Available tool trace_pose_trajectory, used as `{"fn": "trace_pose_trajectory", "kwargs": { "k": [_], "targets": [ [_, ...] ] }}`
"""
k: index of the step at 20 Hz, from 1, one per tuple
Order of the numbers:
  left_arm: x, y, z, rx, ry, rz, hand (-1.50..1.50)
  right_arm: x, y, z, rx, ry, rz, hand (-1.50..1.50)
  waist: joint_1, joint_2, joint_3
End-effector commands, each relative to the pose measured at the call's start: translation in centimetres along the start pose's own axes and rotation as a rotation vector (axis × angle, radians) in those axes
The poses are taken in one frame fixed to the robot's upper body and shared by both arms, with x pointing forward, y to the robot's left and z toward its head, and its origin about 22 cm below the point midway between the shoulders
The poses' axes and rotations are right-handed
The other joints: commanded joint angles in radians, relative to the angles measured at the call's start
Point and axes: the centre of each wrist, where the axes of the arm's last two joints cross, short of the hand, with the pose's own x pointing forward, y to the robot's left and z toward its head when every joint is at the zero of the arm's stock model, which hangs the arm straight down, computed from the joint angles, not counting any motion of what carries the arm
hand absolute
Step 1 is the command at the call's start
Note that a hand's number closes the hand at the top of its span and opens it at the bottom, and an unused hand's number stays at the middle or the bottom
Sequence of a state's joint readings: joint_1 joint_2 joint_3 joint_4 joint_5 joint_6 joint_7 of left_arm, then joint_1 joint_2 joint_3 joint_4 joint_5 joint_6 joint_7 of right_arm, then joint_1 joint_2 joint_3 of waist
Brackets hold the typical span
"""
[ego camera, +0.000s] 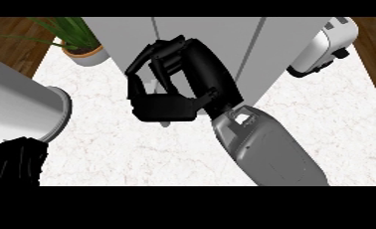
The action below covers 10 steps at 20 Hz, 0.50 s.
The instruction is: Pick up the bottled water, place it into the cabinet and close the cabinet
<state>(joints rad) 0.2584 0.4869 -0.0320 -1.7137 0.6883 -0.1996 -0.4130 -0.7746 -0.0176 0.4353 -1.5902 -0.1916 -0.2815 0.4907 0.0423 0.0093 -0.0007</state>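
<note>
The marble-patterned counter (132,158) is white and veined; the grey, flat-panelled cabinet (220,39) stands at its back; the right hand (172,86), glossy black, curls in front of it, but the bottled water is hidden, so its look and axis cannot be told; the left hand (21,161) shows at the lower-left edge.

Light is bright and even over the white counter (147,158), with no clear source and no hard shadows — only a faint darkening under the right hand (172,86). The cabinet (213,49) reads flat pale grey, without glare, while the toaster (323,49) carries a soft sheen. The hand is so black that its fingers merge — detail there is lost.
</note>
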Motion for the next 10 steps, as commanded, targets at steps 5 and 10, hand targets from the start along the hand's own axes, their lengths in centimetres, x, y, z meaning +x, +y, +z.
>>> {"fn": "trace_pose_trajectory", "kwargs": {
  "k": [5,10],
  "targets": [
    [1.3,-0.6,-0.1,-0.001,-0.011,-0.006,1.50,-5.1,-6.9,-4.5,-0.025,0.055,-0.020,1.50,-0.008,0.001,0.001],
    [0.7,0.8,-0.3,-0.001,-0.022,-0.006,1.50,-4.3,-9.4,-5.1,-0.034,0.047,-0.018,1.50,-0.008,0.007,0.000]
  ]
}}
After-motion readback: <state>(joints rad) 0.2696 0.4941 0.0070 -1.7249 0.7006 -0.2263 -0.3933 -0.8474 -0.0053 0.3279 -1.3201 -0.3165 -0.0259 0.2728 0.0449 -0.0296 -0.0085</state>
